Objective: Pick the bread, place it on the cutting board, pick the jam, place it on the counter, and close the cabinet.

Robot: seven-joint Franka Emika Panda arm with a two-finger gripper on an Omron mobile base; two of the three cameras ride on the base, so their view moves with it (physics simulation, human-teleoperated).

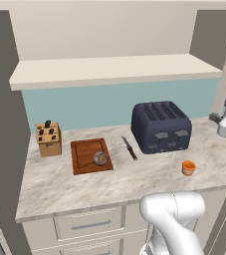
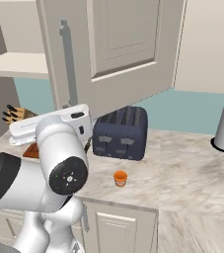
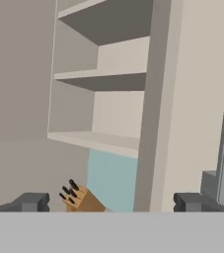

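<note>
Currently, bread (image 1: 100, 158): a small dark round loaf resting on the cutting board (image 1: 87, 154), toward the board's 4 o'clock corner.
Cutting board: flat on the counter (image 1: 134, 177), between the knife block (image 1: 49, 139) and a loose knife (image 1: 129, 148).
Jam (image 1: 188, 167): an orange jar upright on the counter, at about 5 o'clock from the toaster (image 1: 161, 126) and apart from it.
Cabinet (image 2: 113, 49): its door stands swung open above the toaster in the right base view; bare shelves show inside in the hand view.
Gripper (image 3: 111, 202): the fingers stand wide apart with nothing between them, facing the open cabinet's shelves and the door edge; the knife block lies low at 7 o'clock in the hand view.
</note>
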